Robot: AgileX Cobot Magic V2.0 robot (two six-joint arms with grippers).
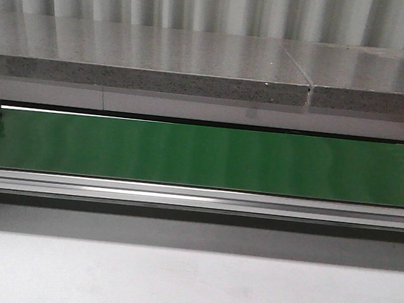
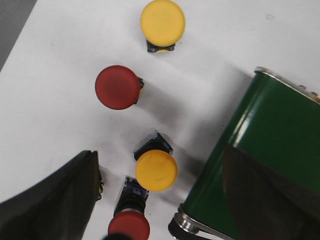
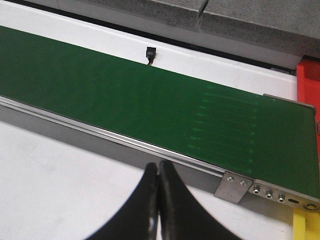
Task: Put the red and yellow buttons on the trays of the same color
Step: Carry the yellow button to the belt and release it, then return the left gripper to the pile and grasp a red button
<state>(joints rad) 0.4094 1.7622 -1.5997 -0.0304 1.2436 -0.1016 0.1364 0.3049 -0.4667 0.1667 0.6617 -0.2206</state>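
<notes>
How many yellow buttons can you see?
2. One yellow button lies beyond the red button; another yellow button lies near the green belt. More may be out of view.

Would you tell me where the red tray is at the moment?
Only an edge of the red tray shows, in the right wrist view, just past the end of the green conveyor belt.

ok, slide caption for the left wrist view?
Open left gripper above two yellow and two red push buttons beside the green conveyor belt.
</notes>
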